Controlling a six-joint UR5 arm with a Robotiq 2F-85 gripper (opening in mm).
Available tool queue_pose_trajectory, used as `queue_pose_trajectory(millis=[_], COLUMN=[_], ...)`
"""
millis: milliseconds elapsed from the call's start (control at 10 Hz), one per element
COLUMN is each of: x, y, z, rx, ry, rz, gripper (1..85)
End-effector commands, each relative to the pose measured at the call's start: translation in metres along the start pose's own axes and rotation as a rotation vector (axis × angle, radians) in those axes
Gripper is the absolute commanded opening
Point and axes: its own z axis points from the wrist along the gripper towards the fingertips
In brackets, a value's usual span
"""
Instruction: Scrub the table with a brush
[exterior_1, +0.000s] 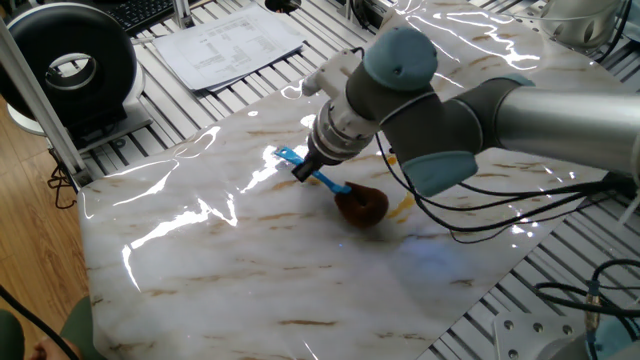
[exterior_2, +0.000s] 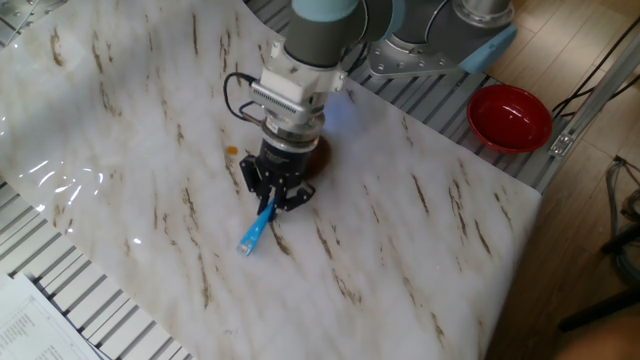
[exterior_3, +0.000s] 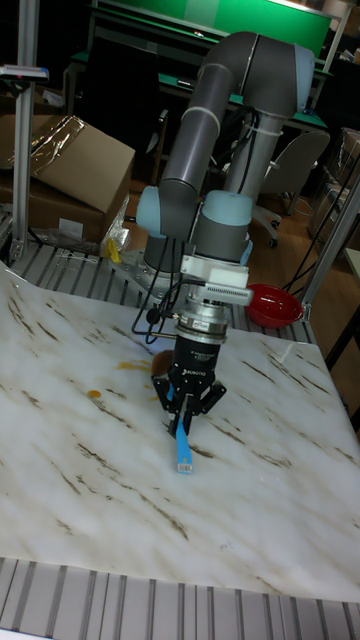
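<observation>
On the table (exterior_1: 200, 260), the tilted tool (exterior_2: 272, 193) grips the brush (exterior_1: 345, 195)

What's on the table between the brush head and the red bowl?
Only bare table, then ribbed metal frame, lies between the brush head and the red bowl. That shows in the other fixed view.

Robotics lab. Marble-pattern table (exterior_1: 200, 270) sits on ribbed grey metal frame (exterior_1: 520, 310). Printed sheets (exterior_1: 228, 42) on frame at 11 o'clock, black round device (exterior_1: 70, 68) at 9 o'clock. Red bowl (exterior_2: 511, 116) at 2 o'clock in other fixed view. Tall fixed view: cardboard box (exterior_3: 70, 165) at 10 o'clock, office chair (exterior_3: 295, 165) behind arm, green panel (exterior_3: 270, 15) at 12 o'clock. Loose black cables (exterior_1: 500, 215) trail across table.
</observation>
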Motion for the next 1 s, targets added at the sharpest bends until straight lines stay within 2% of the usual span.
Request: queue_pose_trajectory(millis=[0,100,300,700,900], x=[-0.033,-0.046,-0.043,-0.028,-0.029], y=[0.002,0.006,0.001,-0.015,-0.018], z=[0.007,0.002,-0.001,-0.004,-0.008], rx=[-0.010,-0.024,-0.023,-0.018,-0.004], ry=[-0.097,-0.148,-0.164,-0.205,-0.224], rz=[-0.001,-0.001,-0.016,-0.067,-0.083], gripper=[1.0,1.0,1.0,1.0,1.0])
